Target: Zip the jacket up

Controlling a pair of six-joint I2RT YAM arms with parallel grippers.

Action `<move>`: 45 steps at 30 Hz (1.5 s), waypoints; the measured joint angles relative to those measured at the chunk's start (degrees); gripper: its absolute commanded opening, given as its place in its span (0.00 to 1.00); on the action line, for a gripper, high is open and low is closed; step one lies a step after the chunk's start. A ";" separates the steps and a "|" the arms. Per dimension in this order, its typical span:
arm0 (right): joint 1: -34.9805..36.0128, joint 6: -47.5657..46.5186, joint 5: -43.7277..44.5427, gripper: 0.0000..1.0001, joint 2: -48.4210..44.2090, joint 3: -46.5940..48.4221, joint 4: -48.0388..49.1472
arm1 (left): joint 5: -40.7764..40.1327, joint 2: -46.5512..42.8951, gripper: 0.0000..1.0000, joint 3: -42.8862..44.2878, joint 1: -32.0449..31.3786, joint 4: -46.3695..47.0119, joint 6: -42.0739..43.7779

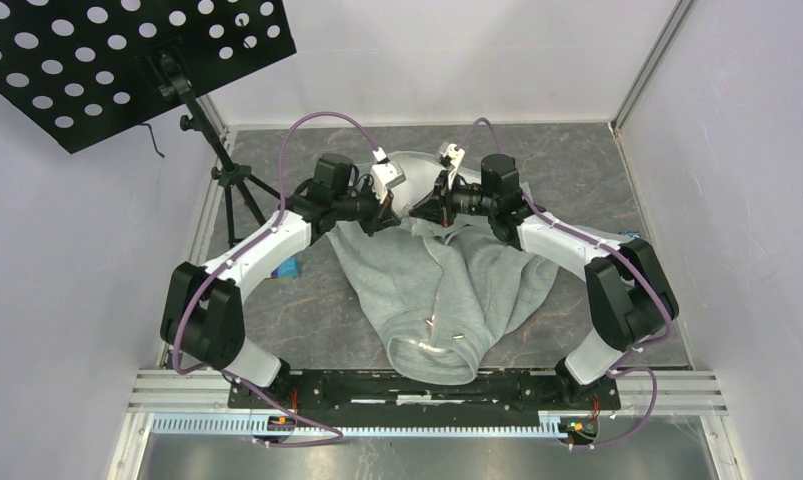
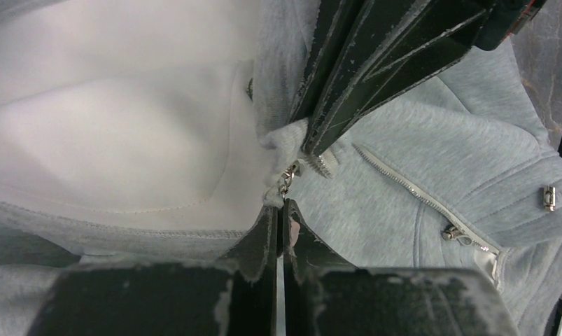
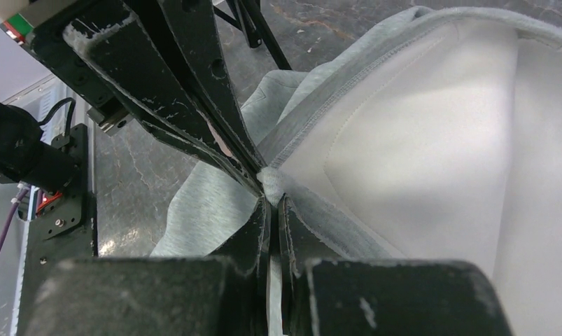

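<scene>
The light grey jacket (image 1: 457, 290) lies on the dark table, its collar end near the front edge. Its far end is lifted between my two grippers, which meet there. My left gripper (image 1: 387, 218) is shut on the small metal zipper pull (image 2: 287, 178) at the fabric's tip; its jaws stand closed in the left wrist view (image 2: 283, 208). My right gripper (image 1: 424, 212) is shut on the jacket's edge right beside it (image 3: 273, 199). The right gripper's fingers (image 2: 362, 84) show from above in the left wrist view. The white lining (image 3: 418, 140) shows at the lifted end. A pocket zipper (image 2: 418, 199) and a snap (image 2: 549, 197) show.
A black perforated board (image 1: 127, 60) on a tripod (image 1: 232, 185) stands at the back left. A small blue object (image 1: 289, 268) lies under the left arm. White walls enclose the table (image 1: 597, 170). An aluminium rail (image 1: 427, 385) runs along the near edge.
</scene>
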 measured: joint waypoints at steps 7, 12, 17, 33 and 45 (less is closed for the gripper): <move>-0.26 3.52 -2.82 0.00 1.31 -0.52 5.46 | 0.44 0.17 0.38 0.74 0.24 -1.57 -0.20; -0.79 8.48 -3.67 0.00 1.29 -2.73 13.18 | -1.33 0.15 0.63 3.23 1.25 -2.25 -4.37; -0.81 12.02 -3.30 0.00 1.29 -4.37 17.44 | -5.20 -2.69 0.89 2.23 2.54 -1.20 -13.99; -1.25 20.11 -2.56 0.00 1.29 -5.42 22.23 | -5.05 -18.49 0.81 -24.48 2.84 33.59 -56.50; -1.29 20.72 -2.60 0.00 0.33 -5.42 21.31 | 5.35 -7.96 0.74 -20.68 2.84 44.37 -51.43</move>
